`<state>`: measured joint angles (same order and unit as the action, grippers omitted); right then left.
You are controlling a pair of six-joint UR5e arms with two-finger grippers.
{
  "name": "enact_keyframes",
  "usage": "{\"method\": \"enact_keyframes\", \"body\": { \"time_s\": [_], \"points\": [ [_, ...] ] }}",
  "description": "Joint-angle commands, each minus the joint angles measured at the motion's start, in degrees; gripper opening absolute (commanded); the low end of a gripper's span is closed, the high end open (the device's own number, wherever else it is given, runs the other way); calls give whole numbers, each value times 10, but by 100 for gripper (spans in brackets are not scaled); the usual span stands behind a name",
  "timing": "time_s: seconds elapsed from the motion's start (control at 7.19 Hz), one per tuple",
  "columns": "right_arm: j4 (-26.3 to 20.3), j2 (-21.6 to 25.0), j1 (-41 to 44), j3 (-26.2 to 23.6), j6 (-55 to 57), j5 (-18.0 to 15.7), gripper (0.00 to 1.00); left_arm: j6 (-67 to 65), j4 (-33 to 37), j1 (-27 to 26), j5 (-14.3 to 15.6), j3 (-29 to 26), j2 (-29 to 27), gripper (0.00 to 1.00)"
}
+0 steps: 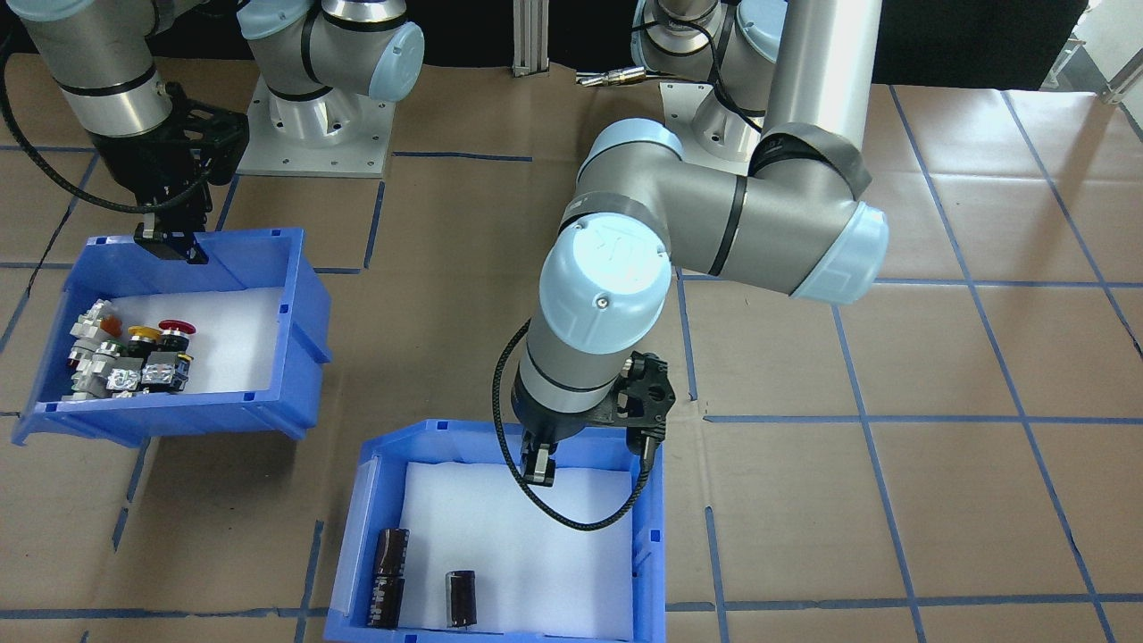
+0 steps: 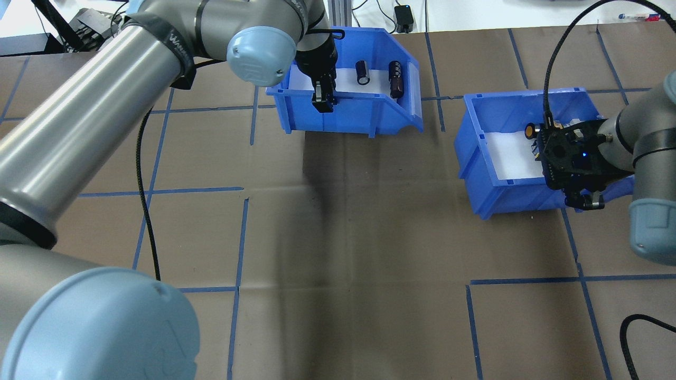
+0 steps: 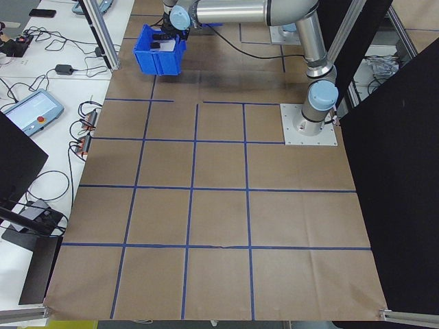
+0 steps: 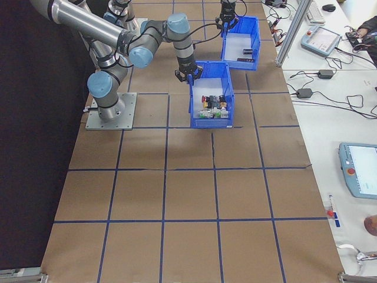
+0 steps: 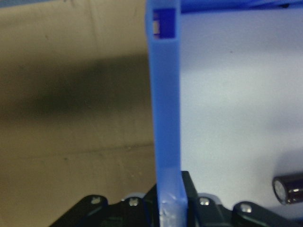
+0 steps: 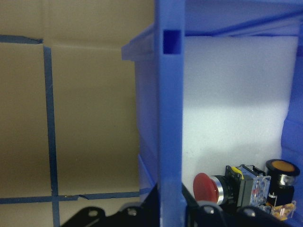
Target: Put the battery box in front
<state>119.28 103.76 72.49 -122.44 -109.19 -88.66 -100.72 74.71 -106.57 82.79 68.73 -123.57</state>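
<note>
Battery box [image 2: 364,113]: a blue plastic bin lined with white foam, with one slanted cut-away side, is set at the far edge of the brown paper-covered table [image 2: 338,237], on the operators' side. Three small dark cylinders [image 1: 391,576] are contained in it, lying on the foam near the cut-away side. Left gripper [image 2: 323,100]: its fingers are closed over the box's wall nearest the robot, one finger inside and one outside, as is shown in the left wrist view, where the blue wall runs straight down between the black finger bases. Second blue bin [image 2: 520,153]: set close to the battery box, nearer the robot on its right side, and filled with red, yellow and white push-button switches [image 1: 129,357]. Right gripper [image 1: 171,243]: its fingers are closed in the same way over that bin's wall on the robot's side. The table is marked with a grid of blue tape lines [image 2: 240,237].
</note>
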Motion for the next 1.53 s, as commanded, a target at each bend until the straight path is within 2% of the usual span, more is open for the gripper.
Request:
{"method": "enact_keyframes", "body": {
  "time_s": [0.0,0.28,0.42,0.56,0.7,0.83,0.97,1.11,1.39],
  "points": [
    [1,2,0,-3,1,-5,4,-46,5,-15,-6,-9,-16,18],
    [0,2,1,-3,0,-6,4,-79,6,-15,-30,-5,-10,20],
    [0,2,0,-3,0,-6,4,-69,5,-8,-26,-4,-11,43],
    [-2,2,1,-4,0,-7,4,-53,5,-7,-22,-4,-10,72],
    [-1,2,1,-10,0,-9,4,-52,4,-6,-4,-4,-9,86],
    [4,2,0,-18,0,-24,4,-48,5,0,9,-5,3,93],
    [1,6,0,-24,0,-31,4,-10,17,13,11,-6,21,93],
    [-4,33,2,-44,0,-32,4,63,71,44,12,-6,53,93],
    [-5,96,7,-100,7,-24,4,225,130,86,72,-4,98,99]
  ]
}}
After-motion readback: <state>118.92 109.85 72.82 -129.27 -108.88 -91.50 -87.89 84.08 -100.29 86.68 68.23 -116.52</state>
